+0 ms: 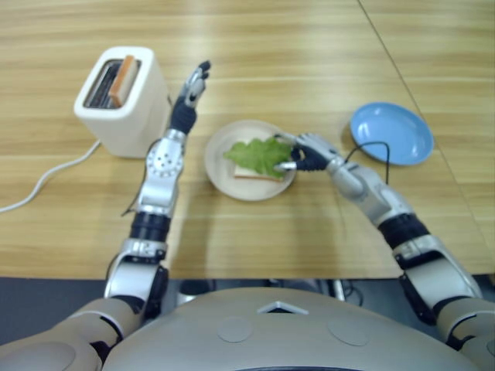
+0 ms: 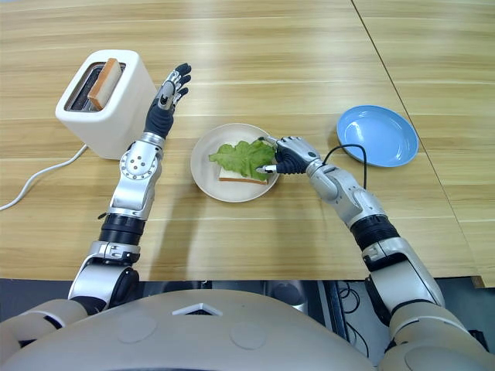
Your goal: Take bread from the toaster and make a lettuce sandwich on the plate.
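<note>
Resting on the wooden surface (image 2: 271, 46): white toaster (image 2: 108, 108), one bread slice (image 2: 106, 77) upright in its slot, cord (image 2: 39, 176) trailing left. Cream plate (image 2: 203, 174) at centre, carrying a second slice (image 2: 232, 176) with the lettuce leaf (image 2: 241, 157) laid over it. Right hand (image 2: 292, 157) at the plate's right rim, fingers curled and letting go of the leaf's right edge. Left hand (image 2: 168, 97) raised just beside the toaster, fingers loosely extended, holding nothing. Blue plate (image 2: 377, 135) lies further right, apart.
</note>
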Action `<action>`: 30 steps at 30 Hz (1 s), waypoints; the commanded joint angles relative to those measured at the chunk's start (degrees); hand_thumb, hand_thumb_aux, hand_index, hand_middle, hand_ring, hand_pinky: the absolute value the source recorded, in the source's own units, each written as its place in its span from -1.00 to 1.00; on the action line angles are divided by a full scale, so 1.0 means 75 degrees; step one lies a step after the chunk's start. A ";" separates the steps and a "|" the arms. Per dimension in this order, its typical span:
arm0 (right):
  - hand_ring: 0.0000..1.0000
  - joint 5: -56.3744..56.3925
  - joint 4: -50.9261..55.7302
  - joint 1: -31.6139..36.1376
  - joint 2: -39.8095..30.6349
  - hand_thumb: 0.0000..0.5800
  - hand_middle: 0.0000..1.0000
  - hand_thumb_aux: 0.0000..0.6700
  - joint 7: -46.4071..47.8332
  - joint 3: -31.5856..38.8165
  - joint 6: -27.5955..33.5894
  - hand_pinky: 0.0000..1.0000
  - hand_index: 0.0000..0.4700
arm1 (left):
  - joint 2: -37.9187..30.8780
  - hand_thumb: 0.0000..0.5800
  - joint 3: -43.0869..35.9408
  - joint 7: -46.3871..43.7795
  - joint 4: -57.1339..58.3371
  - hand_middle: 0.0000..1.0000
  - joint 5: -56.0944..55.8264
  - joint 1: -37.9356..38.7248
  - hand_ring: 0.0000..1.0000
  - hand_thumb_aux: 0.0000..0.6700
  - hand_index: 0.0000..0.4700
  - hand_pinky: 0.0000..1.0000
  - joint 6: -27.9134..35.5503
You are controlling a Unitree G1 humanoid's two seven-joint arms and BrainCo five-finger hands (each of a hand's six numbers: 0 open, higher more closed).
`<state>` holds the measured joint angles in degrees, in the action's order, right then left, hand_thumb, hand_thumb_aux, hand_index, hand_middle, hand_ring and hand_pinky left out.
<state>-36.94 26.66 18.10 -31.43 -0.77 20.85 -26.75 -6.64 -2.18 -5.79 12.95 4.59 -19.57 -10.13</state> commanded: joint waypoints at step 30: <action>-1.00 0.1289 -0.2785 -0.1006 -0.0758 -1.00 -1.00 -1.00 -0.0020 -0.3055 0.0930 -1.00 -1.00 | -0.3252 -1.00 -0.0132 0.1938 0.1722 -1.00 0.6024 -0.0747 -1.00 -1.00 -1.00 -1.00 0.3892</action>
<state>-27.89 5.21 10.48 -36.85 -1.54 -1.54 -19.74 -30.98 -1.57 8.93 22.36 50.95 -24.18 19.51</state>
